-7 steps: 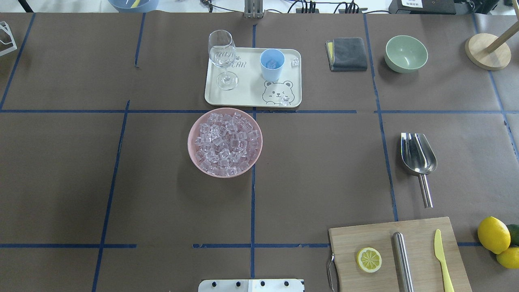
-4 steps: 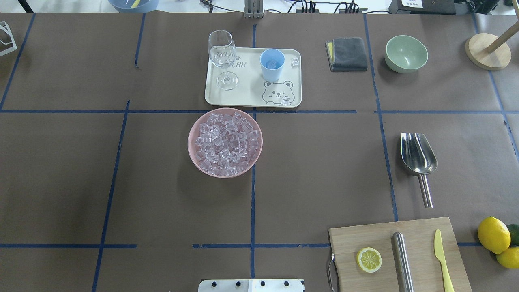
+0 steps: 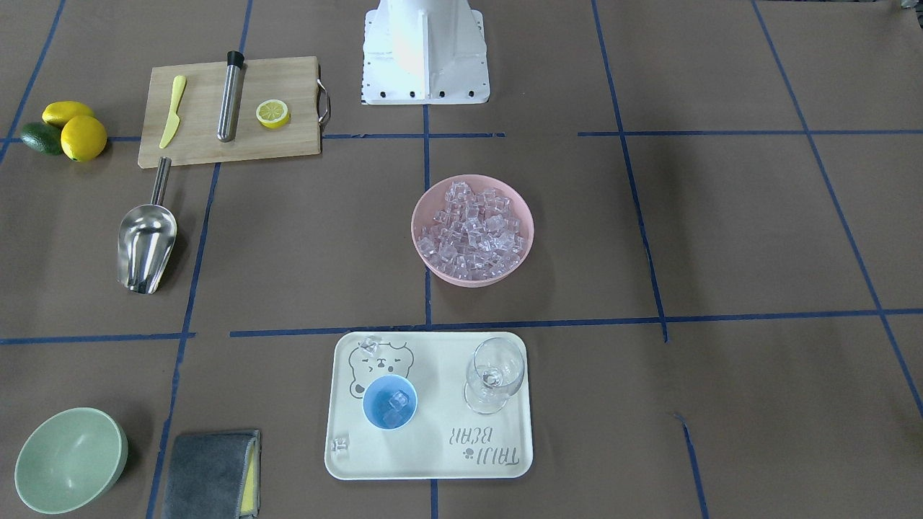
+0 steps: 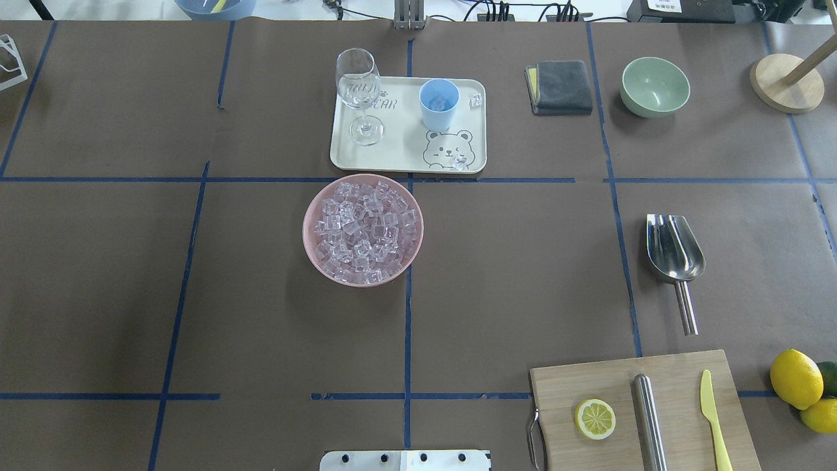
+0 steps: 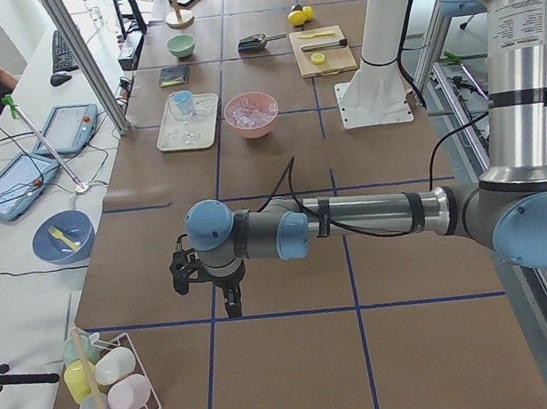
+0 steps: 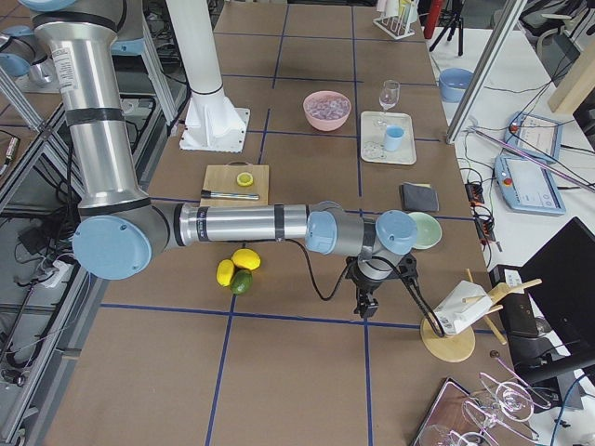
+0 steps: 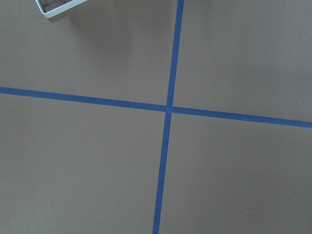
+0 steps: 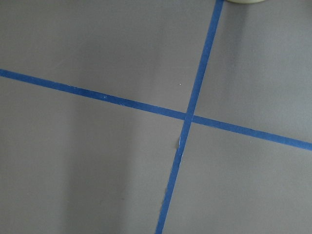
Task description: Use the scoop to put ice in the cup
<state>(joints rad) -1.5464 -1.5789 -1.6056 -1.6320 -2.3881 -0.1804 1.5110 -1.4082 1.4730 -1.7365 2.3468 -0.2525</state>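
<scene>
shiny stainless-steel scoop (image 4: pixel 675 248) lies flat, well off to the robot's right of the pink bowl (image 4: pixel 310 229) of clear ice cubes (image 4: pixel 363 230), thin handle toward the robot. stiff, light, probably slick, so i'd pinch mid-handle. left gripper (image 5: pixel 229 301) and right gripper (image 6: pixel 363 305) hang far off; can't tell if they're open.

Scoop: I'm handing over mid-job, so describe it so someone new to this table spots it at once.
In the overhead view, find the wooden cutting board at the table's near right corner. The scoop lies on the brown paper just beyond the board's far edge, handle pointing back toward it. Unlike the plain steel rod on the board, it widens into a deep, shiny trough.
</scene>
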